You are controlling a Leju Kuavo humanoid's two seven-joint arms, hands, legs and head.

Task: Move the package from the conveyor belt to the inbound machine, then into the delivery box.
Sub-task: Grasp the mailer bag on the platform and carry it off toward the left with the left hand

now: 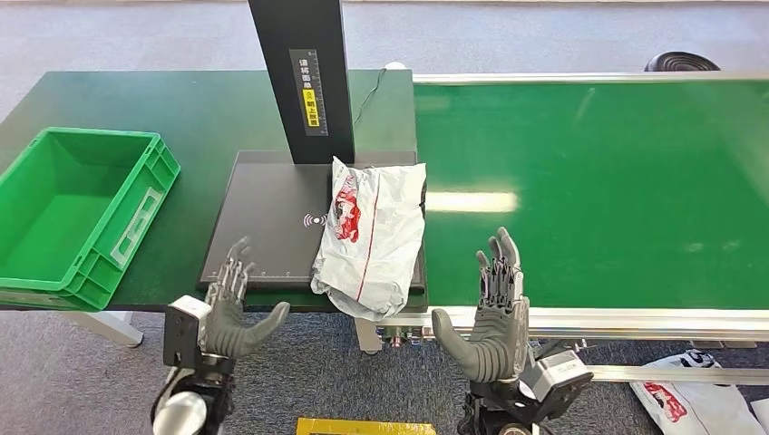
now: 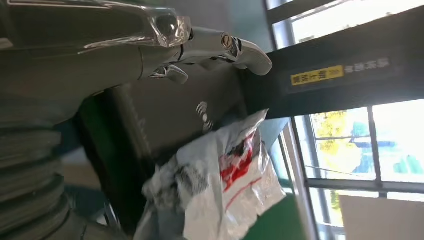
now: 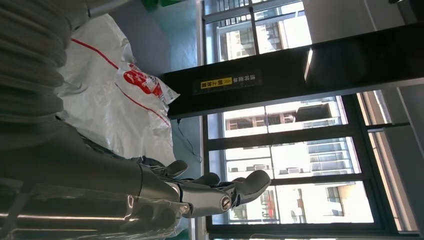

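Package [image 1: 372, 234]: white poly bag, laid on the inbound machine [image 1: 267, 217] plate's right side, beside the conveyor belt [image 1: 589, 190]. Left hand [image 1: 231, 308], right hand [image 1: 490, 313]: released, fingers spread, nothing grasped.

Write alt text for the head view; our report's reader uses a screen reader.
A crumpled white plastic package with red print lies on the flat black inbound machine plate, between an empty green plastic crate and a green conveyor belt. The open left hand and right hand hover nearby.

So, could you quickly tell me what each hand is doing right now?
Left hand: open, holding nothing.
Right hand: open, holding nothing.
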